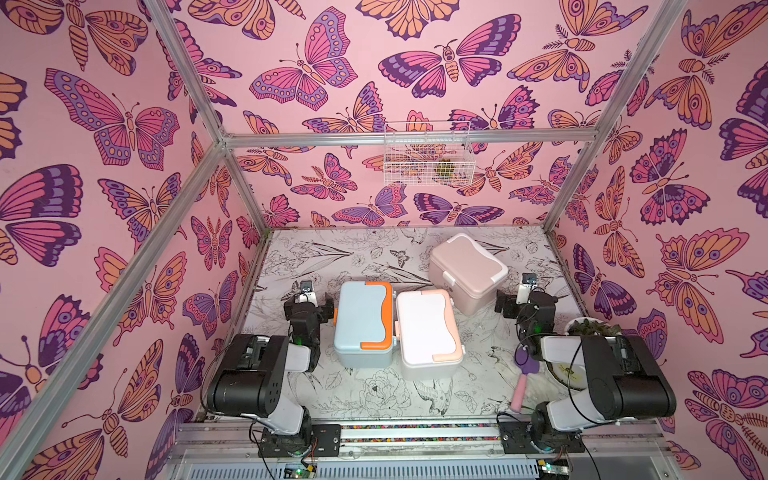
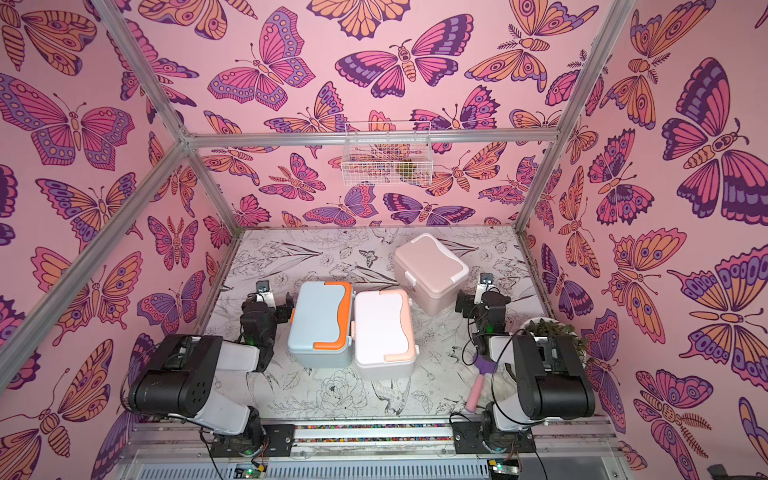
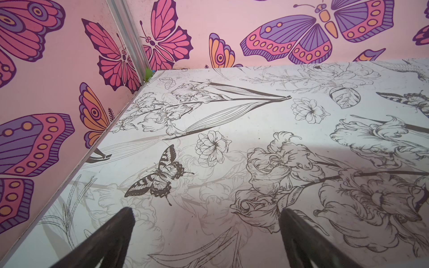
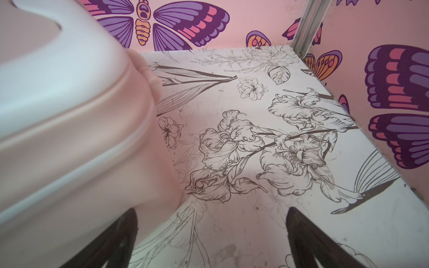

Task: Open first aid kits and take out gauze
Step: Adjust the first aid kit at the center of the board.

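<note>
Three first aid kits stand on the flower-printed table, all with lids down. The light blue kit with orange trim touches the white kit with peach trim. Behind them to the right sits the dusty pink kit, turned at an angle. My left gripper is open and empty, just left of the blue kit. My right gripper is open and empty, with the pink kit close beside one finger. No gauze is in view.
A purple brush with a pink handle lies at the front right, next to a plate half under the right arm. A green plant stands by the right wall. A white wire basket hangs on the back wall.
</note>
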`<action>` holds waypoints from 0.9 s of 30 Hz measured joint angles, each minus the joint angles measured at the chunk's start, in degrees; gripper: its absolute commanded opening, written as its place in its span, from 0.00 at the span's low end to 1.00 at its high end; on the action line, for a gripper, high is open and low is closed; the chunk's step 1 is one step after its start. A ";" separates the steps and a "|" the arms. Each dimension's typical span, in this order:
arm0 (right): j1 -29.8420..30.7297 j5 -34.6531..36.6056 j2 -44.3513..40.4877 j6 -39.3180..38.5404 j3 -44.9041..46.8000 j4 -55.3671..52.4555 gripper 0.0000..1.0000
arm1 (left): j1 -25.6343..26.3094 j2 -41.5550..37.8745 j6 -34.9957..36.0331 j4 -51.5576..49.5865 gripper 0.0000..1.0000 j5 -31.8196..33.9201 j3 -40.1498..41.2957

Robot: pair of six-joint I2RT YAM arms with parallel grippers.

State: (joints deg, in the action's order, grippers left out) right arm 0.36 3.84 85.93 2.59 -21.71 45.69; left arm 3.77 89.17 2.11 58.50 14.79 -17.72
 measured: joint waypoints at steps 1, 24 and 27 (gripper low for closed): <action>0.00 0.00 0.00 0.00 0.00 0.00 0.99 | 0.00 0.00 0.00 0.00 0.99 0.02 0.00; 0.63 -1.88 -8.85 -1.49 0.24 -3.37 0.99 | 1.18 -1.31 0.37 4.59 0.99 1.70 4.46; 2.45 -1.66 -19.43 -0.90 0.09 -7.93 0.99 | 2.10 -5.88 0.70 2.01 0.99 3.26 4.92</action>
State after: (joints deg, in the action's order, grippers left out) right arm 2.81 2.17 66.50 1.69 -21.63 37.76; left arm 5.87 83.29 2.81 60.51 18.04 -12.80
